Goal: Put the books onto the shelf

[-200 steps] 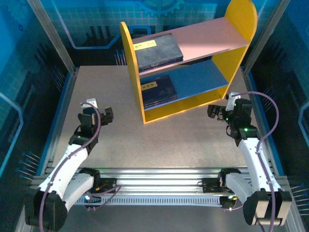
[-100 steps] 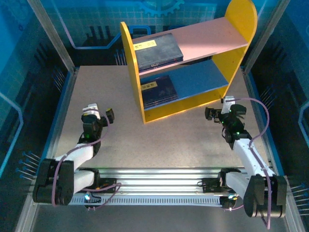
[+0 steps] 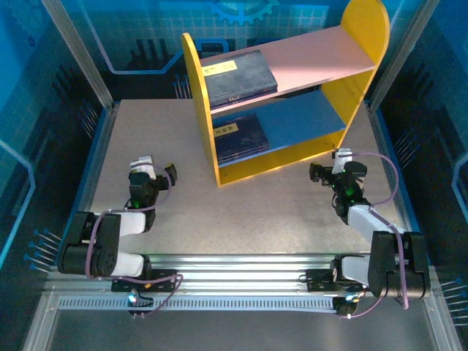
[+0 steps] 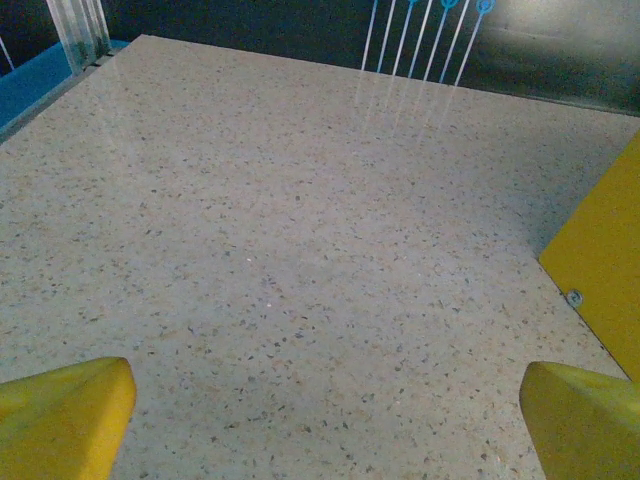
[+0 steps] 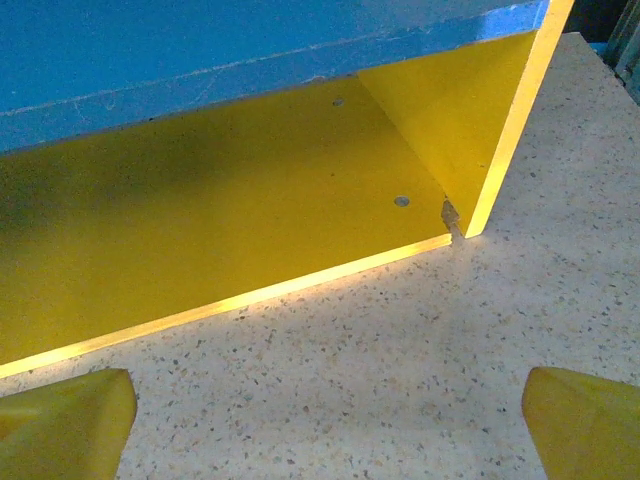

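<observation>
Before the shelf (image 3: 201, 110), left claw (image 3: 156, 172) and right claw (image 3: 327, 167) have lowered

Both arms (image 3: 135, 219) are white with black joints (image 3: 79, 252), purple cables (image 3: 393, 175) and yellow fingertips (image 4: 60, 420).

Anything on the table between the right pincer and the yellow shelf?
Nothing visible. Bare speckled tabletop lies between the open right pincer and the two-tier yellow-sided shelf. The dark navy books already lie on it.
</observation>
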Available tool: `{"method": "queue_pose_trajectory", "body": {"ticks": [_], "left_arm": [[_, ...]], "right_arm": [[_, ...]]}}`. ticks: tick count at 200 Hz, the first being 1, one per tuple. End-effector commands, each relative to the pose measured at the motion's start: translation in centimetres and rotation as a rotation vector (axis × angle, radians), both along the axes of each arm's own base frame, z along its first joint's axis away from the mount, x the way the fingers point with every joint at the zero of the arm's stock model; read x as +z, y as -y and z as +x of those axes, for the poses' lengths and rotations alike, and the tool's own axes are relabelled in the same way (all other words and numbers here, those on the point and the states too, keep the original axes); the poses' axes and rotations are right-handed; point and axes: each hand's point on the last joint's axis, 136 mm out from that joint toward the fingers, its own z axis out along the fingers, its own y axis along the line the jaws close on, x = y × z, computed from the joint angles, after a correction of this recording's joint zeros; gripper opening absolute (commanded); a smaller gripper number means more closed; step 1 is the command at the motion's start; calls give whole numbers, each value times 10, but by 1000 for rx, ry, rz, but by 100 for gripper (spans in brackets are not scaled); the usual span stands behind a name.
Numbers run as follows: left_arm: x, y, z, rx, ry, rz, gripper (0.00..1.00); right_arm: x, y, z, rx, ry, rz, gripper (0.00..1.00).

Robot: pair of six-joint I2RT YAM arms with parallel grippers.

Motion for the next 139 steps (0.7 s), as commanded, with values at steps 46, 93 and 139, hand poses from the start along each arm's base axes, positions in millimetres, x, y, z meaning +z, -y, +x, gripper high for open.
{"method": "queue_pose_trajectory", "body": {"ticks": [46,93,139], "left_arm": [[4,-3,19,-4,39,21,99],[-5,11,29,-85,-5,39,99],[-6,12,29,-85,-6,41,100]], "right_arm": [[5,-11,14,74,121,43,100],[-8,-43,25,231,115,29,100],[-23,-49,29,211,92,-48,100]]}}
